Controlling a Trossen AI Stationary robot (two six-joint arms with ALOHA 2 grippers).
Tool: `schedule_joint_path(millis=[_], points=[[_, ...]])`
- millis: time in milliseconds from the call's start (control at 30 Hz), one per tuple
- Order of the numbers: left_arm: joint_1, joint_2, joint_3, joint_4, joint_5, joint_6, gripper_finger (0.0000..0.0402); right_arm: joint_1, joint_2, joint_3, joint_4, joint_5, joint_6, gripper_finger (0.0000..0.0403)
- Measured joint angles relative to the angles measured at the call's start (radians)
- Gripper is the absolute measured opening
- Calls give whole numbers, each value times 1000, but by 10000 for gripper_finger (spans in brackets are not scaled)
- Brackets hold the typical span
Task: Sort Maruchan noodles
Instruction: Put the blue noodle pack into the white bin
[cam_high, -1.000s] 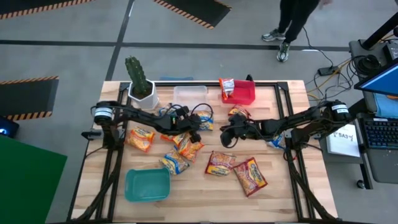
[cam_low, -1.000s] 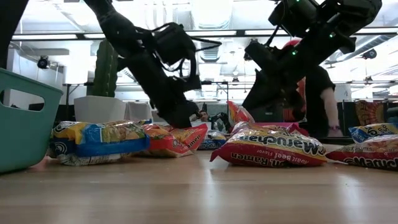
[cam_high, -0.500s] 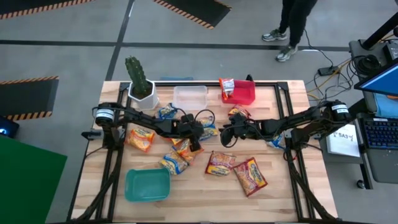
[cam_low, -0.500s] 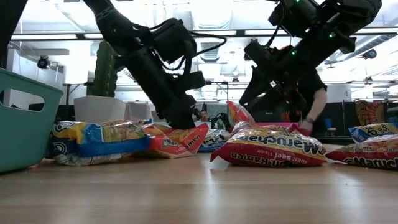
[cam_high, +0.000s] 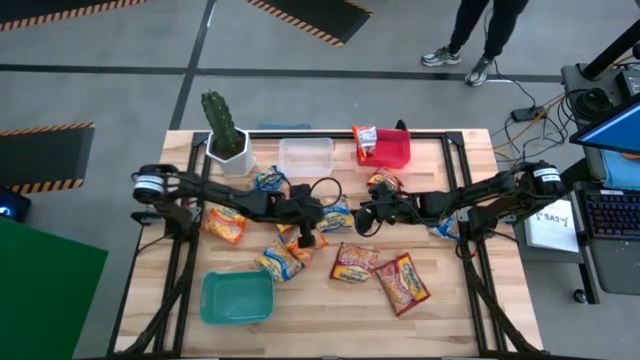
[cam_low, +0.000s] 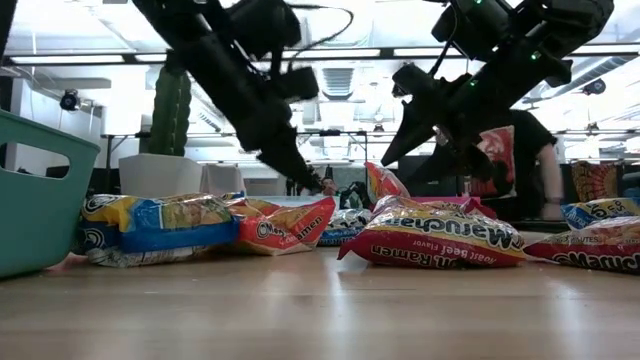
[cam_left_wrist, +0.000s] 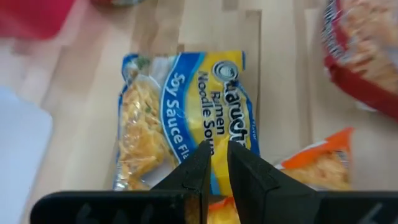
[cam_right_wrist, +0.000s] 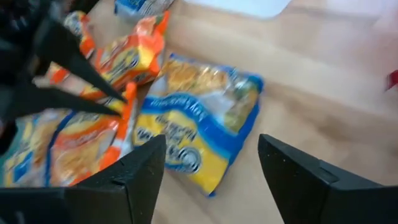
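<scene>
Wooden table (cam_high: 455, 310): ramen packets (cam_high: 401, 282), bins (cam_high: 237, 298), cactus pot (cam_high: 228, 152).

A robotics lab or test workshop: a wooden bench (cam_high: 440, 310) in a black frame stands on grey floor with hazard-striped mats (cam_high: 310, 15), cables (cam_high: 530, 105), a keyboard (cam_high: 610, 215) and monitor alongside, ceiling strip lights, and a person (cam_high: 480, 35) standing nearby.

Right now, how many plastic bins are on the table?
3. A teal bin sits at the near left. A clear bin is at the far edge beside the cactus. A red bin right next to it has a packet inside.
</scene>
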Motion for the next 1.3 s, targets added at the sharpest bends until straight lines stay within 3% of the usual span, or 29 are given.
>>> schedule_joint_path(millis=[200, 400, 867, 1300], points=[[-1, -92, -58, 21, 22, 25, 37, 0, -14, 0, -3, -116, 35, 249], [-4, -137, -166, 151, 41, 2, 37, 0, -20, 0, -5, -146, 40, 249], [-5, -76, -223, 314, 53, -22, 37, -7, 2, 0, 10, -45, 127, 249], [-4, -19, -222, 347, 49, -38, 37, -7, 2, 0, 9, 43, 133, 249]])
